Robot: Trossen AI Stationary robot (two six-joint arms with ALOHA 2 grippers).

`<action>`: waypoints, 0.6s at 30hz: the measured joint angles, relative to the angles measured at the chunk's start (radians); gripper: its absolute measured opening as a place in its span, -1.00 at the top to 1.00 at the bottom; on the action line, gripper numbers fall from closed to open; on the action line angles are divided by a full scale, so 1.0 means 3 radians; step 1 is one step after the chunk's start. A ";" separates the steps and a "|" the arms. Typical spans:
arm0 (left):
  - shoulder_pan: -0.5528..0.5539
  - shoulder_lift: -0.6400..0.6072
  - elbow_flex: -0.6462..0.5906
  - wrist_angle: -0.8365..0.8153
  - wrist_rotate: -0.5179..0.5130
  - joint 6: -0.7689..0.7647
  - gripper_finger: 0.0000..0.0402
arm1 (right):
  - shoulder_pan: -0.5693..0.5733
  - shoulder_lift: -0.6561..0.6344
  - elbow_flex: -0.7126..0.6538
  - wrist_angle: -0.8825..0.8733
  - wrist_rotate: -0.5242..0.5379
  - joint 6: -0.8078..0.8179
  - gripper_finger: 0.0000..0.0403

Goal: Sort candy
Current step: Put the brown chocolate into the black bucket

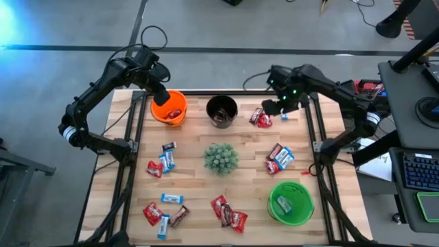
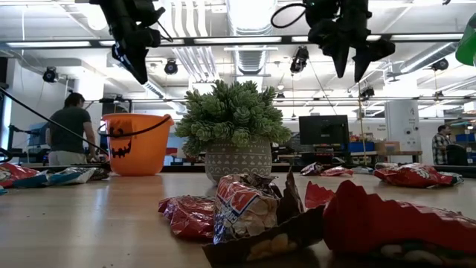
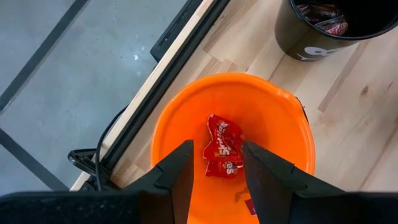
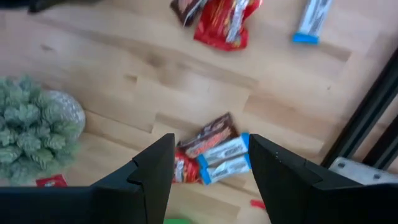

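1. High view shows three buckets on the worktop (image 1: pixel 192 171): an orange bucket (image 1: pixel 169 108) at the far left, a black bucket (image 1: pixel 221 110) beside it, and a green bucket (image 1: pixel 291 202) near the right front.
2. One spiky green plant ball (image 1: pixel 221 157) sits mid-worktop.
3. Candy lies in five loose clusters: left-centre (image 1: pixel 161 161), front left (image 1: pixel 164 214), front centre (image 1: pixel 229 213), right-centre (image 1: pixel 279 158) and back right (image 1: pixel 260 117).
4. Two red wrapped sweets (image 3: pixel 222 148) lie inside the orange bucket; the black bucket also holds wrappers.
5. Left gripper (image 3: pixel 214 168) hangs above the orange bucket, released and empty.
6. Right gripper (image 4: pixel 208 163) hovers over the back-right area, fingers spread, holding nothing.
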 joint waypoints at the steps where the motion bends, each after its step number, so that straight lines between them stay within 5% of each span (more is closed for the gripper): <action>1: 0.0000 0.0000 0.0000 0.0002 0.0000 0.0001 0.40 | 0.0075 0.0000 -0.0010 0.0001 0.0011 0.0059 0.04; 18: 0.0000 0.0000 0.0000 0.0001 0.0000 0.0000 0.40 | 0.1162 -0.0006 -0.0523 0.0263 0.0477 0.1742 0.04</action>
